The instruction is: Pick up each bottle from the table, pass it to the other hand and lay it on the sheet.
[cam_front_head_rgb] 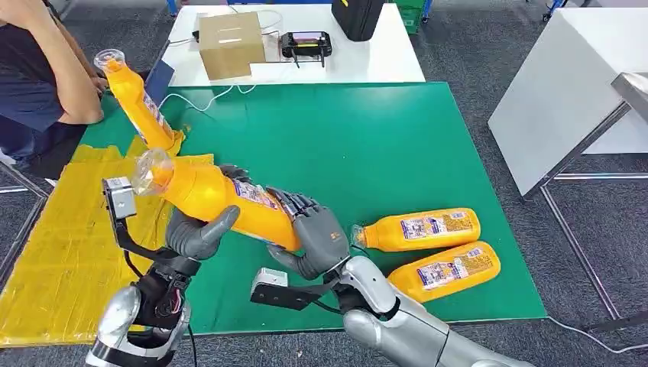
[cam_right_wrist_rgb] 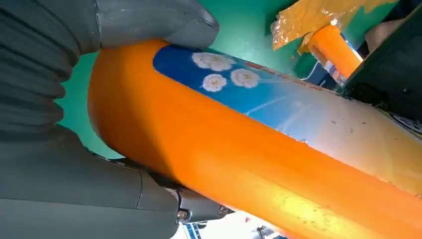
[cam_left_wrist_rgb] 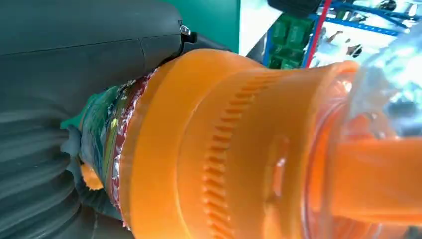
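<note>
Both hands grip one orange plastic bottle [cam_front_head_rgb: 221,200] at lower left of the frame: left hand [cam_front_head_rgb: 200,233] near its clear cap, right hand [cam_front_head_rgb: 317,238] wrapped around its base, above the green surface [cam_front_head_rgb: 367,145].

The left robot hand [cam_left_wrist_rgb: 64,124] grips an orange bottle [cam_left_wrist_rgb: 239,154] by its labelled body, clear cap [cam_left_wrist_rgb: 378,99] pointing away, green bench [cam_left_wrist_rgb: 211,20] behind.
</note>
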Robot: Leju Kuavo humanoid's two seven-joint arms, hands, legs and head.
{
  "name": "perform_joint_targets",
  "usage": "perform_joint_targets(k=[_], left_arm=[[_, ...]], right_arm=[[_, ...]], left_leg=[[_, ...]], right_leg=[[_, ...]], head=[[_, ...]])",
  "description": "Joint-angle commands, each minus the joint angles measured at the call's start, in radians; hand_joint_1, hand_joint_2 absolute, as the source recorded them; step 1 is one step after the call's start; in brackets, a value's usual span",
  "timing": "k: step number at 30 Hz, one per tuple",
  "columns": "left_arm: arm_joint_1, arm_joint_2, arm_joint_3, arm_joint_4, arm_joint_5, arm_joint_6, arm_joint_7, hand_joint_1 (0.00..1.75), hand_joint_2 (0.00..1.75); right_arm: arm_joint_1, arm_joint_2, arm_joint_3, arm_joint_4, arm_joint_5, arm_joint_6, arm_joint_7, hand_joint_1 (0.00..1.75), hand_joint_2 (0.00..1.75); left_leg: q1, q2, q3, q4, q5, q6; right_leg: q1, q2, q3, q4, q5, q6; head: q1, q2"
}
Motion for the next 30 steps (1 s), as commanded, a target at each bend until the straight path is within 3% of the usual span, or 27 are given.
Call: perform_joint_targets(k=[1,4,5,10,13,14,16,17,19,25,30], left_arm=[[-0.020,-0.006,-0.043,-0.011,-0.055,-0.005,-0.018,1.75,1.75],[-0.018,-0.005,-0.037,-0.022,-0.136,0.008,-0.048,1.75,1.75],[-0.017,-0.007,-0.031,-0.027,-0.200,0.020,-0.068,1.75,1.75],[-0.018,-0.006,-0.024,-0.030,-0.253,0.030,-0.082,1.75,1.75],[-0.019,-0.018,0.010,-0.039,-0.507,0.054,-0.108,1.75,1.75],[-0.020,-0.016,0.021,-0.043,-0.588,0.064,-0.108,1.75,1.75],[-0.015,-0.029,0.052,-0.050,-0.657,0.055,-0.108,1.75,1.75],[-0.042,0.017,0.056,-0.036,-0.751,0.075,-0.110,1.75,1.75],[-0.058,0.029,0.100,-0.009,-0.791,0.056,-0.123,1.75,1.75],[-0.055,0.023,0.099,-0.008,-0.792,0.054,-0.124,1.75,1.75],[-0.077,0.132,0.069,0.011,-1.488,0.107,-0.090,1.75,1.75]], right_arm=[[-0.039,-0.010,0.081,0.062,-0.002,0.000,0.011,1.75,1.75],[-0.024,-0.016,0.065,0.054,0.008,-0.020,0.017,1.68,1.75],[-0.012,-0.020,0.052,0.045,0.019,-0.029,0.023,0.00,1.75],[0.001,-0.035,0.039,0.012,0.044,-0.024,0.044,0.00,1.75],[0.084,-0.067,-0.064,-0.085,0.137,0.009,0.055,0.00,1.75],[0.109,-0.081,-0.090,-0.115,0.160,0.014,0.058,0.00,0.00],[0.159,-0.105,-0.136,-0.180,0.189,0.034,0.054,0.00,0.00],[0.203,-0.107,-0.182,-0.227,0.205,0.038,0.053,0.00,0.00],[0.271,-0.114,-0.244,-0.304,0.239,0.067,0.050,0.00,0.00],[0.270,-0.108,-0.246,-0.299,0.241,0.071,0.049,0.00,0.00],[0.508,-0.098,-0.455,-0.614,0.275,0.169,0.016,0.00,0.00]], left_leg=[[0.002,-0.002,0.005,0.001,-0.002,-0.002],[0.001,-0.002,0.004,0.000,-0.002,-0.001],[0.001,-0.002,0.003,0.000,-0.001,-0.001],[0.001,-0.003,0.003,0.000,-0.001,-0.001],[0.002,-0.005,0.004,0.001,-0.002,-0.002],[0.001,-0.006,0.002,0.000,-0.001,-0.001],[0.002,-0.006,0.003,0.001,-0.002,-0.001],[0.001,-0.006,0.002,0.000,-0.001,-0.001],[0.001,-0.006,0.002,0.000,-0.001,-0.001],[0.001,-0.002,0.001,0.000,-0.001,-0.001],[0.001,-0.008,0.002,0.001,-0.002,-0.002]], right_leg=[[0.001,0.004,0.006,0.000,-0.002,-0.002],[0.001,0.003,0.004,0.000,-0.002,-0.002],[0.001,0.002,0.004,-0.001,-0.001,-0.001],[0.001,0.002,0.004,-0.001,-0.001,-0.001],[0.001,0.001,0.006,-0.001,-0.003,-0.002],[0.001,-0.001,0.004,-0.001,-0.002,-0.001],[0.001,-0.001,0.005,-0.001,-0.003,-0.002],[0.000,-0.002,0.003,-0.001,-0.002,-0.001],[0.001,-0.001,0.004,0.000,-0.002,-0.002],[0.001,0.002,0.002,0.000,-0.001,-0.001],[0.001,-0.003,0.004,0.001,-0.004,-0.002]], head=[[0.000,0.000],[0.000,0.000],[0.000,0.000],[0.000,0.000],[0.000,0.000],[0.000,0.000],[-0.001,0.000],[0.000,0.000],[0.000,0.000],[0.000,0.000],[0.000,0.000]])
